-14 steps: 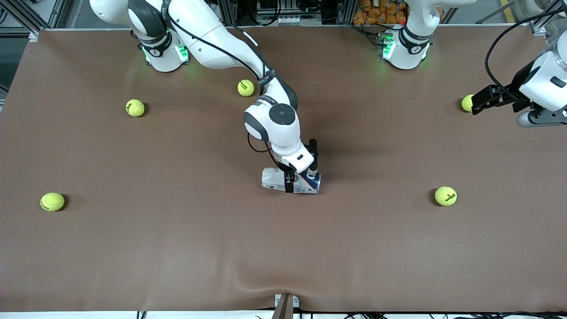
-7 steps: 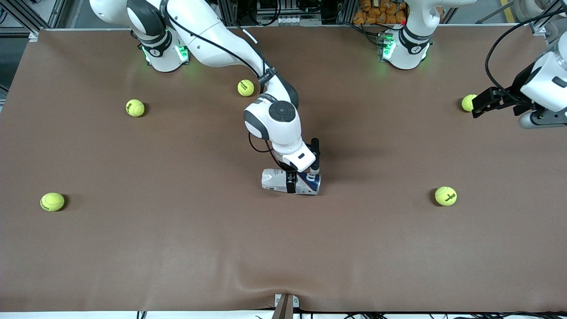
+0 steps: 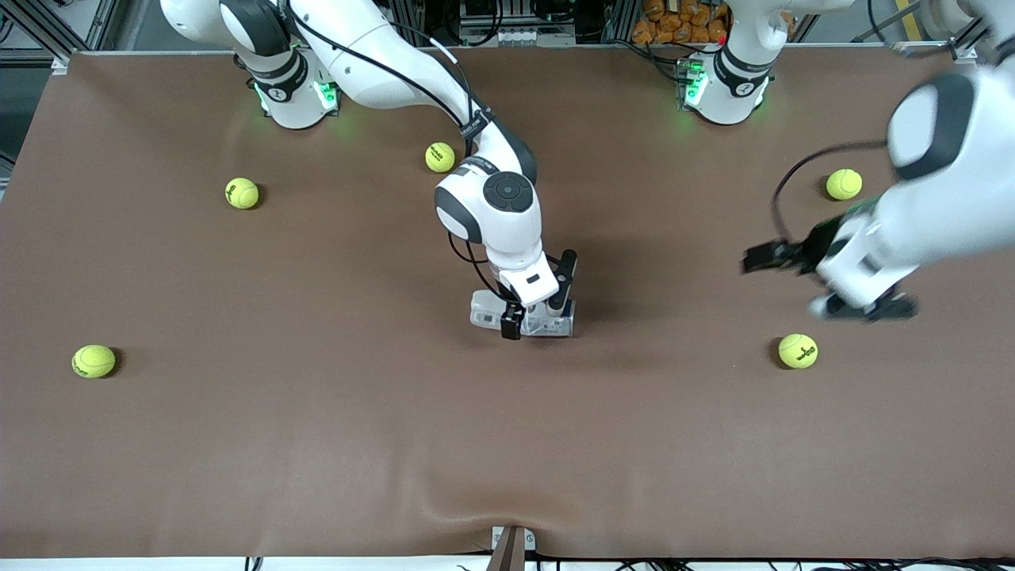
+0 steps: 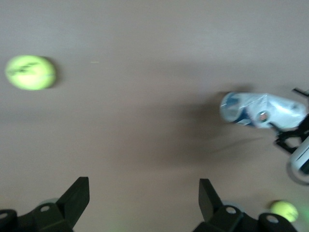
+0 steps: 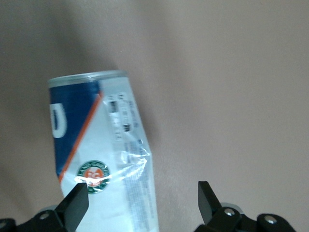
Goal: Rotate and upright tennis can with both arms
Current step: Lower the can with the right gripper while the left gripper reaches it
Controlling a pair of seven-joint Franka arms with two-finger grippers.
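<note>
The tennis can [image 3: 523, 314] lies on its side mid-desk [image 3: 317, 444]. The right gripper [image 3: 539, 309] is above it, jaws wide. The left gripper [image 3: 765, 258] hangs open, well apart.

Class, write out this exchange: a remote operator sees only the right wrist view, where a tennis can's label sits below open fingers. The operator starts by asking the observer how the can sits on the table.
Operator: How does the can sit?
Observer: The tennis can lies on its side mid-table, with the right end effector open above it.
Operator: Where is the other arm?
Observer: The left end effector hangs open over the table toward the left arm's end, apart from the can.
Operator: Anything loose around?
Observer: Five tennis balls lie scattered. The one closest to the left end effector is this tennis ball, nearer the front camera.
</note>
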